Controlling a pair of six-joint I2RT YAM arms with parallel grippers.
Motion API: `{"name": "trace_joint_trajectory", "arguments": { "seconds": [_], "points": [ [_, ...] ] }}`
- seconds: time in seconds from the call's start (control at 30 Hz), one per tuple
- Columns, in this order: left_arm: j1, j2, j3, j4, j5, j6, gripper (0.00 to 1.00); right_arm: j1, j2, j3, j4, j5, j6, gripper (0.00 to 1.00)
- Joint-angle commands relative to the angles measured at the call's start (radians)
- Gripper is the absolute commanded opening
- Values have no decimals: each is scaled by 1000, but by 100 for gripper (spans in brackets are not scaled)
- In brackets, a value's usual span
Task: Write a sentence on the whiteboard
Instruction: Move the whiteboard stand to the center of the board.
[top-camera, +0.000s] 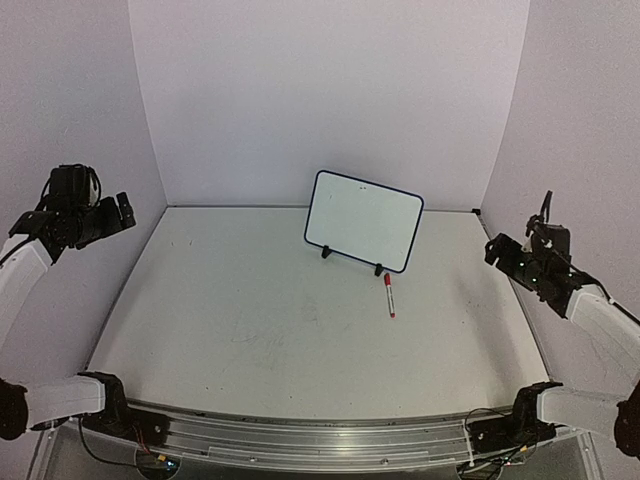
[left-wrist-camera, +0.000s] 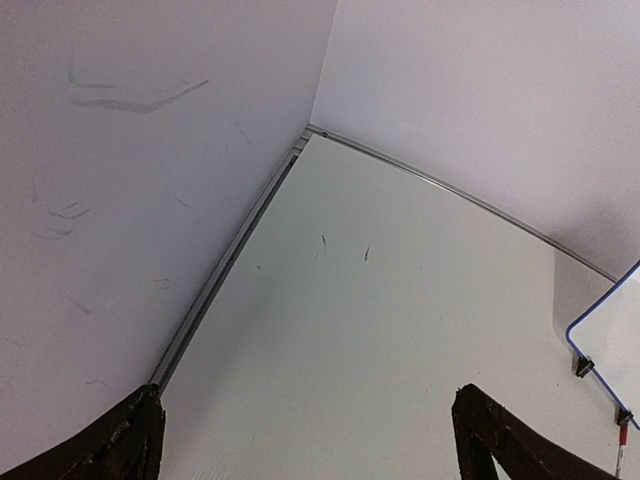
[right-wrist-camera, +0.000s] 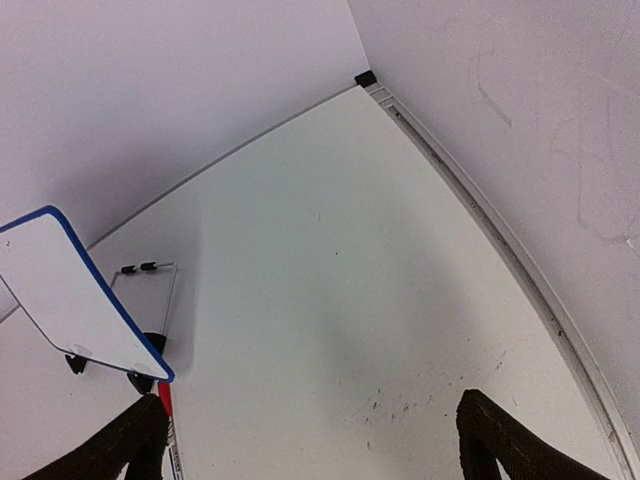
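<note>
The whiteboard (top-camera: 363, 220) stands tilted on two small black feet at the back middle of the table, with a dark blue frame. Its face is blank white, and no sentence shows on it. Its edge also appears in the left wrist view (left-wrist-camera: 612, 335) and its back corner in the right wrist view (right-wrist-camera: 70, 290). A red-capped marker (top-camera: 389, 296) lies flat on the table just in front of the board's right foot. My left gripper (top-camera: 122, 211) hangs open high at the far left, empty (left-wrist-camera: 305, 400). My right gripper (top-camera: 496, 250) hovers open at the far right, also empty (right-wrist-camera: 310, 402).
White walls enclose the table on three sides, with a metal rail (left-wrist-camera: 225, 265) along the left edge and another (right-wrist-camera: 500, 240) along the right. A black corner piece (right-wrist-camera: 365, 77) sits at the back right. Faint scuff marks (right-wrist-camera: 420, 405) dot the tabletop.
</note>
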Motion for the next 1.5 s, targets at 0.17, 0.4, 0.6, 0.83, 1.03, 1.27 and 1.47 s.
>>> {"name": "trace_joint_trajectory", "arguments": {
  "seconds": [0.17,0.4,0.6,0.83,1.03,1.27,1.47],
  "points": [
    [4,35,76,2,28,156,99,343,199,205,-149,231,158,91],
    [4,-9,-47,88,98,224,99,621,572,432,-159,387,244,83],
    [4,-1,-60,94,166,222,99,665,888,658,-157,379,254,72],
    [4,-9,-74,97,183,214,99,664,1162,896,-188,426,223,63],
    [4,9,-69,90,192,211,99,662,1286,1025,-276,518,239,57],
    [4,14,-69,92,194,209,100,643,1340,1047,-308,550,296,55],
    [4,21,-69,93,199,207,99,627,1361,1050,-313,559,314,48]
  ]
}}
